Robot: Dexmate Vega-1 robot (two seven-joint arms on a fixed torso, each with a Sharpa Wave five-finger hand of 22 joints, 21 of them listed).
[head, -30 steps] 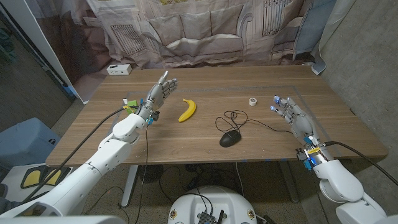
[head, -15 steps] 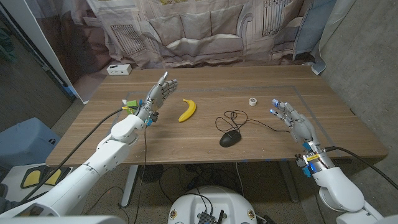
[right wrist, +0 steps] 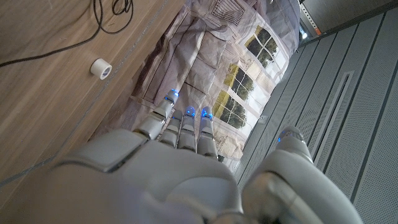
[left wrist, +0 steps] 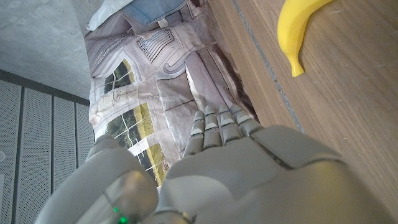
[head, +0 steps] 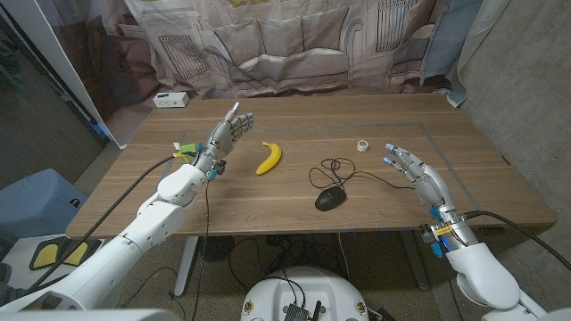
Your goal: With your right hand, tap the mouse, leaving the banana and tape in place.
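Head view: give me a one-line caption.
Right hand open beside the black mouse, not touching; banana and tape lie beyond.

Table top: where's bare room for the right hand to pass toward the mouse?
Bare wood lies between the right hand and the mouse, along the near edge. Farther back it is crowded: the mouse cable loops there, with the tape beyond. The banana borders the mouse's other side.
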